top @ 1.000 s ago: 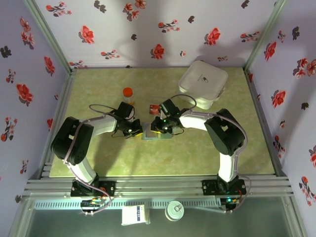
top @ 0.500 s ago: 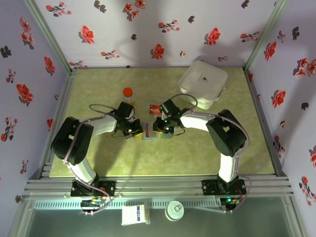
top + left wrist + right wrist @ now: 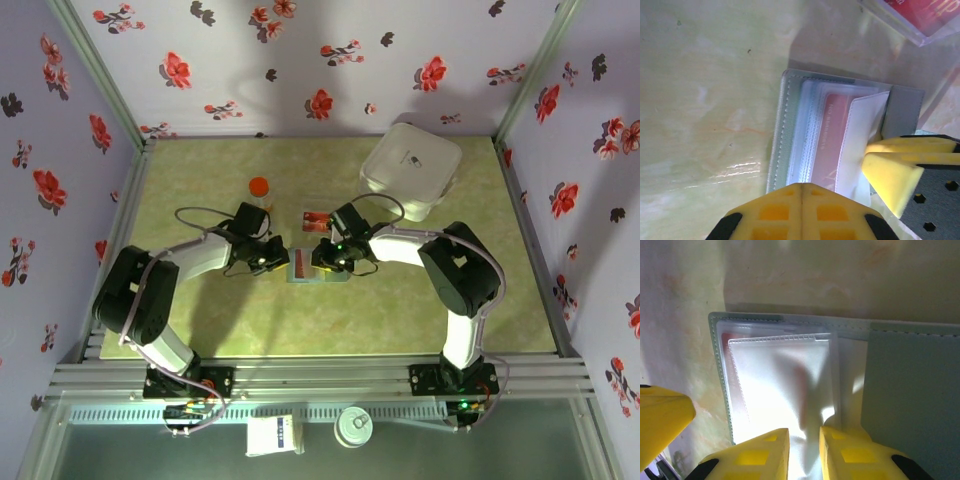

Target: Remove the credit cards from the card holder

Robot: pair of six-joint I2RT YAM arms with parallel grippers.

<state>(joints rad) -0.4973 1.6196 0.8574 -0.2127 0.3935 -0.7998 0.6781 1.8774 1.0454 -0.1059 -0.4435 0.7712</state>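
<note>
Mid-table, the card holder (image 3: 305,268) lies open. Right pincer (image 3: 804,432) part open over its clear sleeve (image 3: 785,385); left pincer (image 3: 801,192) together, at the holder's edge. A red card (image 3: 827,140) sits inside. Likely best: hold the sleeve steady, draw the card straight out.

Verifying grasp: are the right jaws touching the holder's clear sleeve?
Not grasped. Right wrist view: the sleeve lies flat beneath the right gripper's parted jaws.

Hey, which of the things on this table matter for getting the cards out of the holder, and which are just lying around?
For the job: card holder, red card in its clear sleeve, right hand part open at that sleeve, left hand shut at the holder's edge.
Lying about: white rounded case, orange-capped bottle, clear box.
</note>
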